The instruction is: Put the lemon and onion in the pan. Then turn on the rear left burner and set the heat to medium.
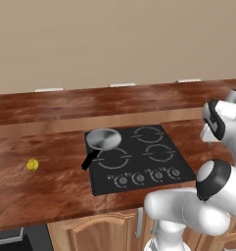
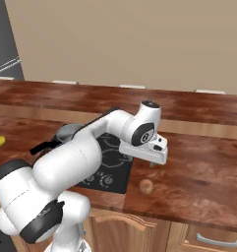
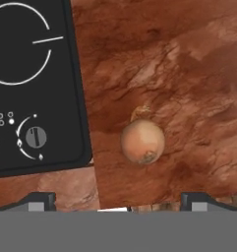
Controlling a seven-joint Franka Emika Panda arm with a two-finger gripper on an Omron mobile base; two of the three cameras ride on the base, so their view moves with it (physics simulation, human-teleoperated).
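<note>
Red-brown wood counter (image 1: pixel 51 181) under a beige wall (image 1: pixel 114 39) carries the black cooktop (image 1: pixel 139 159) with the pan (image 1: pixel 104 139), lemon (image 1: pixel 32 165) far left, onion (image 3: pixel 142 141) right beneath the open gripper (image 3: pixel 117 199).

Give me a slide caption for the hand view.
Open gripper above the onion on the wooden counter, beside the stove.

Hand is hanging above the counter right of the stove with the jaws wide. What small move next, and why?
Probably lower the gripper straight down over the onion: it lies loose on the counter right of the cooktop, between the open fingertips' line, and the pan holds nothing yet.
</note>
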